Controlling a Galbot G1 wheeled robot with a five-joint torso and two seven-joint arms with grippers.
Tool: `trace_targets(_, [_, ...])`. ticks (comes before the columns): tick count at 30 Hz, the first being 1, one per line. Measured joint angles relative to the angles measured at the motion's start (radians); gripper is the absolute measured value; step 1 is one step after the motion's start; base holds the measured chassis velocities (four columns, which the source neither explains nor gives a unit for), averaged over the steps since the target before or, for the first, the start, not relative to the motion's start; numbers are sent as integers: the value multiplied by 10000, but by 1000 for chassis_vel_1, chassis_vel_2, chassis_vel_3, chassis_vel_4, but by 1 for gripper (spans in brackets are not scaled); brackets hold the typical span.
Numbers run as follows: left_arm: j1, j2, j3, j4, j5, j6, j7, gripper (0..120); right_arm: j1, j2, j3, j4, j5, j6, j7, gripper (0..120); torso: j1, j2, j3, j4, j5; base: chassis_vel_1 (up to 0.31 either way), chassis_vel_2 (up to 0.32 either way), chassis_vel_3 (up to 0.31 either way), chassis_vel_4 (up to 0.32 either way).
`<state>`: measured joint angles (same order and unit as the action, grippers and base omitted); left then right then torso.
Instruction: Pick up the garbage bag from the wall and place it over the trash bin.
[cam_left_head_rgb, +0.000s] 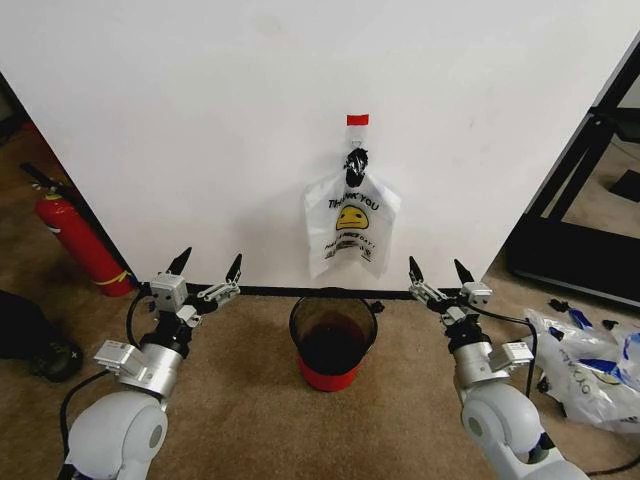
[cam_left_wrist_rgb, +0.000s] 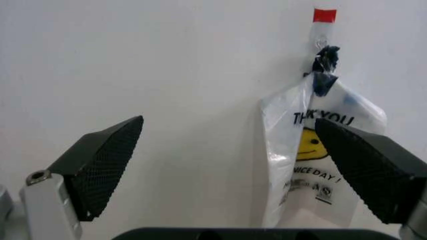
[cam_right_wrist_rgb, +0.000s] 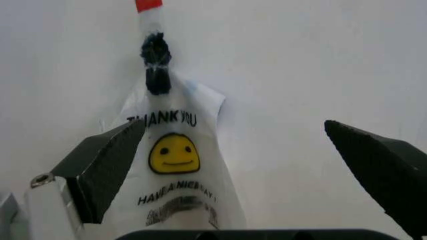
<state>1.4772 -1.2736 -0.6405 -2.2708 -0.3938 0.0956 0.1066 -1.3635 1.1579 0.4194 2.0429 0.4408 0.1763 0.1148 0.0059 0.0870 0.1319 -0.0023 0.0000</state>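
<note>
Room: a plain white wall dead ahead, black baseboard at its foot, brown carpet running up to it.
Garbage bag: the garbage bag hangs flat against the wall, gathered at the top on a small clear hook just under a red tape patch; smiley and "THANK YOU" face out.
Trash bin: the trash bin sits on the carpet almost straight below the bag, black mesh, red base, mouth open and unlined.
Left gripper: the left gripper is held up low and left of the bin, fingers spread wide, holding nothing, well apart from the bag; its wrist view frames the bag between the pads, off toward one side.
Right gripper: the right gripper mirrors it on the other side of the bin, fingers wide apart too, empty, nearer the bag's lower corner but not touching.
Off to the sides: a red fire extinguisher leans at the left, white bags with blue lettering lie at the right; neither is in play.
Step in hand: the approach, I'd say — nothing grasped, bag on the hook.
Next move calls for: reaching up and in toward the bunched top, closing on thin slippery film, then lifting it clear of the hook rather than tugging straight out, which could tear it.
</note>
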Motion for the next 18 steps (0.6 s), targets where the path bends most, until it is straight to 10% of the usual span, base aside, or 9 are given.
trace_targets(9, [430, -73, -36, -263, 123, 4, 68, 100, 328, -23, -196, -165, 569, 95, -112, 100, 0, 0, 0, 3, 0, 0, 0, 0, 0])
trace_targets(18, [268, 56, 331, 46, 333, 4, 358, 100, 1977, 407, -1237, -1501, 4582, 1063, -1825, 100, 0, 0, 1, 0, 0, 0, 0, 0, 0])
